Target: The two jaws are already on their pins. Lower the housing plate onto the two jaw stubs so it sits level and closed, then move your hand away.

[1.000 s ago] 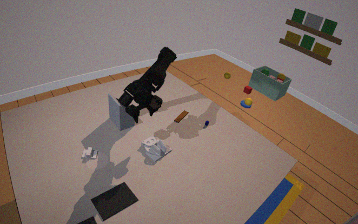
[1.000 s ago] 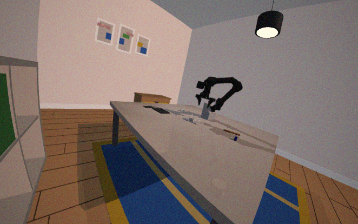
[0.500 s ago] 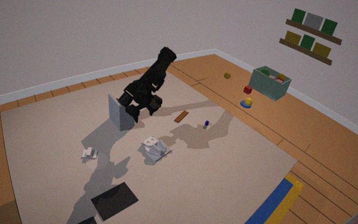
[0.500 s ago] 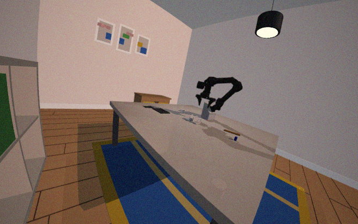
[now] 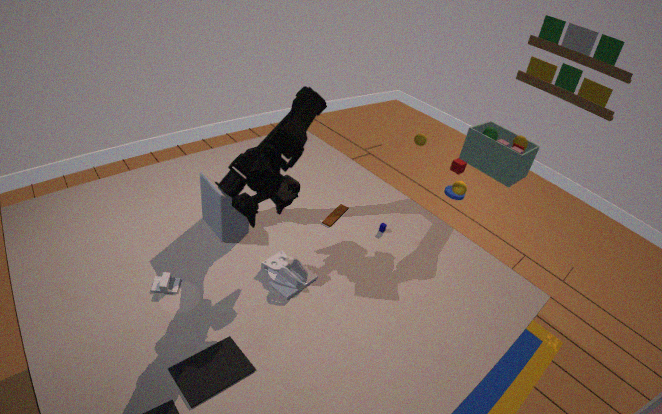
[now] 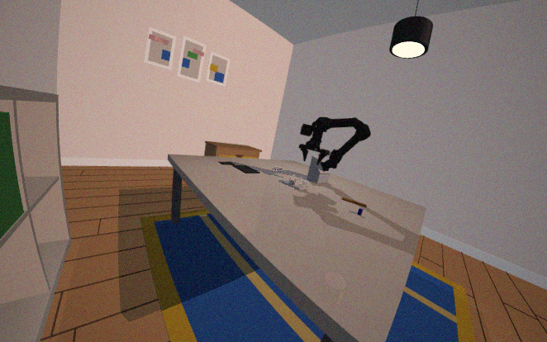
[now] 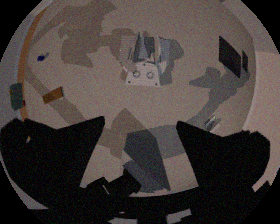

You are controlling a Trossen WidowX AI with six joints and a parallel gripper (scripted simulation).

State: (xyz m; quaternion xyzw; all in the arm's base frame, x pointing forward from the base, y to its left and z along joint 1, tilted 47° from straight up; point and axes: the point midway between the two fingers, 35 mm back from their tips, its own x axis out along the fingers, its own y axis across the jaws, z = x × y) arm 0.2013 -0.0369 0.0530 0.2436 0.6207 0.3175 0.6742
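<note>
The light grey housing plate (image 5: 269, 261) (image 7: 143, 79) lies over the near end of the gripper assembly, with two round stubs or holes showing in its face. It looks roughly level, but whether it is fully closed is too small to tell. The two jaws, pale and upright, stand beyond the plate on their base; their pins are hidden. My gripper (image 5: 266, 218) (image 6: 311, 162) (image 7: 141, 123) is open and empty. It hangs above and back from the assembly, on the arm's side, and touches nothing there.
A grey upright block (image 5: 215, 211) (image 7: 146, 155) stands under the arm. A small pale part (image 5: 165, 284) (image 7: 211, 122), a brown wooden block (image 5: 335, 215) (image 6: 354, 201) (image 7: 53, 95), a blue cylinder (image 5: 382, 227) (image 6: 359, 211) (image 7: 40, 58) and a black panel (image 5: 212, 371) (image 7: 229, 56) lie around the assembly.
</note>
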